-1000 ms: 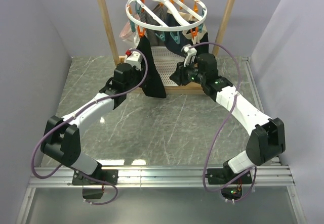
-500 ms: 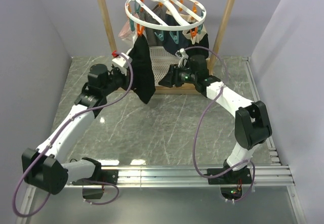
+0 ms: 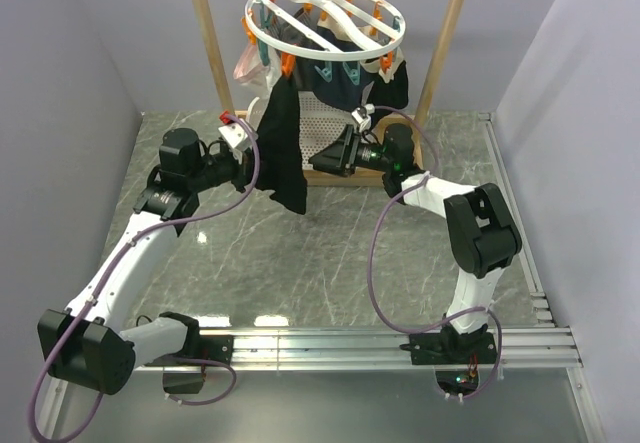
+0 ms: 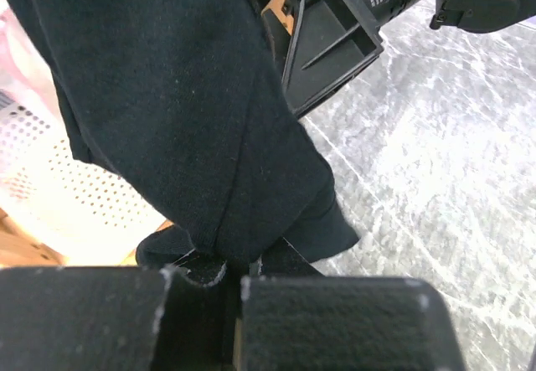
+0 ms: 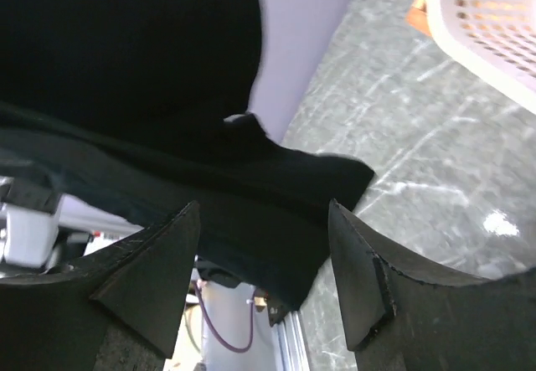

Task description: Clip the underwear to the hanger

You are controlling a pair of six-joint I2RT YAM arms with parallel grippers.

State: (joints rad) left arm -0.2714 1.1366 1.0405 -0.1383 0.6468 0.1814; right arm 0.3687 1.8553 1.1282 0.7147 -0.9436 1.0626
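You were looking down on a grey marbled table (image 3: 330,253), walled in pale lilac, with a wooden frame rack (image 3: 212,53) standing at its far side. Your two arms reached away from their bases towards that rack, each trailing a purple cable (image 3: 375,253).

From the rack's top bar hung the hanger (image 3: 340,58), a round white ring with curved inner bars. The underwear (image 3: 283,148) hung off its front left rim as a long black drape that fell between your two grippers and ended above the table. A white perforated basket (image 3: 325,123) sat behind the drape, at the foot of the rack. A pale pink garment (image 3: 247,63) and other dark garments (image 3: 345,85) hung from the same ring.

Your left gripper (image 3: 248,166) was at the drape's left edge. In the left wrist view its fingers (image 4: 335,321) were closed together, and the lower hem of the underwear (image 4: 184,103) seemed to be pinched between them, though black cloth against black fingers made that hard to confirm.

Your right gripper (image 3: 325,158) pointed at the drape from the right. In the right wrist view its jaws stood wide apart and gripped nothing, with the black cloth (image 5: 126,53) just beyond the fingertips (image 5: 180,229) and a corner of the basket (image 5: 494,19) at the upper right.

An orange clip (image 3: 287,63) met the top of the underwear at the rim, beside a teal clip (image 3: 325,71).
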